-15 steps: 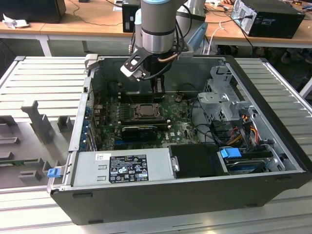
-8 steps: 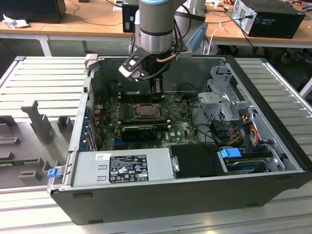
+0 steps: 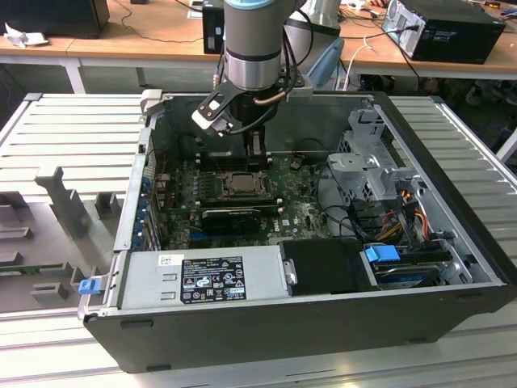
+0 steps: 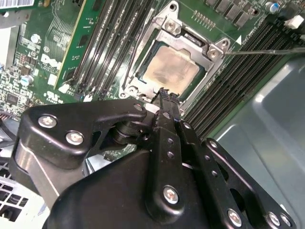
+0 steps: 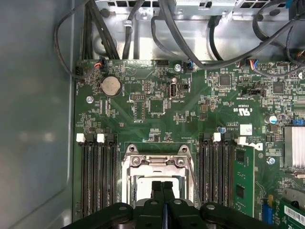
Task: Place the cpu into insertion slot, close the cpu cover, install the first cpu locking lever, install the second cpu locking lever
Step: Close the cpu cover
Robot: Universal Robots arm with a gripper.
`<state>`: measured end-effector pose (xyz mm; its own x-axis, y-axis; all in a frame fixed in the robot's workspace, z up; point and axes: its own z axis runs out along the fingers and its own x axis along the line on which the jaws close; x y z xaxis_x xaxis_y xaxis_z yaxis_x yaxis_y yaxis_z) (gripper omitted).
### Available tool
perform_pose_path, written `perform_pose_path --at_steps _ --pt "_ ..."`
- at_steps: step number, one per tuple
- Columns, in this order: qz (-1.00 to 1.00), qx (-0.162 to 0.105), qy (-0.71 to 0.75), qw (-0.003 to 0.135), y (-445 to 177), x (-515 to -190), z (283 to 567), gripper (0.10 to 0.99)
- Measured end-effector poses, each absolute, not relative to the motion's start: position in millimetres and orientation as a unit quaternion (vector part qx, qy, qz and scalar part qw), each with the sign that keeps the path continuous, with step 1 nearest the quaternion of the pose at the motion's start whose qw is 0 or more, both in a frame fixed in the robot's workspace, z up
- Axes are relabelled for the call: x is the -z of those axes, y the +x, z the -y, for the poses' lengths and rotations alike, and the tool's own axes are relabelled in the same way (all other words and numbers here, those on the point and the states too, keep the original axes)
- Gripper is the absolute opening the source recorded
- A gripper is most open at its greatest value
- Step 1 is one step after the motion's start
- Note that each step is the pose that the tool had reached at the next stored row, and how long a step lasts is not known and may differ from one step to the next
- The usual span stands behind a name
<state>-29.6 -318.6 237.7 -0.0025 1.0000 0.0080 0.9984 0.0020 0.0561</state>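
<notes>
just beyond the tips of the gripper (image 4: 164,94), whose jaws are pressed together on nothing, the cpu cover (image 4: 177,25) lies flat, framing the seated cpu (image 4: 170,69). the cover is likely stiff, springy metal; the chip light, fragile, best gripped by its edges.

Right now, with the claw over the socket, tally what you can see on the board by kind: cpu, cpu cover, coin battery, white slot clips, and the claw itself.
cpu: 1
cpu cover: 1
coin battery: 1
white slot clips: 4
claw: 1
Total: 8
</notes>
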Motion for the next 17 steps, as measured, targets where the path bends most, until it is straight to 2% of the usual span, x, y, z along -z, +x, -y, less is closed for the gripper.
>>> perform_pose_path --at_steps 17 --pt "-0.712 -0.02 0.702 0.014 -40.7 -233.1 318.6 0.106"
